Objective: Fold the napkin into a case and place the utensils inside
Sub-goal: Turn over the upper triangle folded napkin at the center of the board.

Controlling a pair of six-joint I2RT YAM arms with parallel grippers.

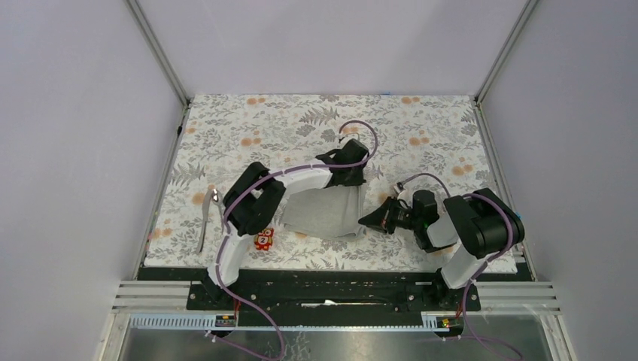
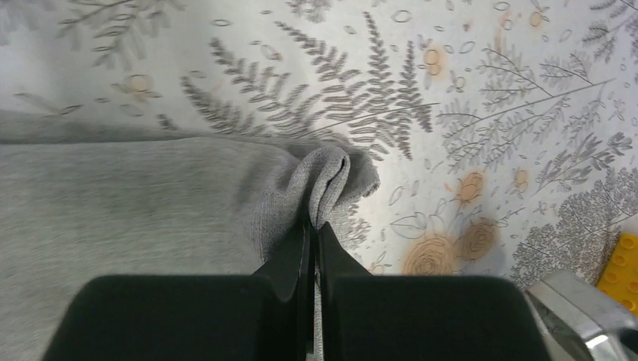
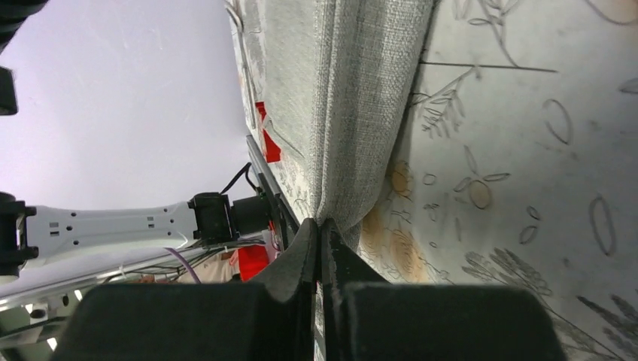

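The napkin lies midway on the floral cover. The left gripper is clamped on its 1 o'clock corner, the right gripper on its 5 o'clock corner. A clean fold likely means carrying both toward 9 o'clock together, level, taut.

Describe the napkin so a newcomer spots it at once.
Find the floral table cover. Near its front edge, around the middle, lies the napkin. It alone is plain grey cloth, far bigger than the red toy beside it.
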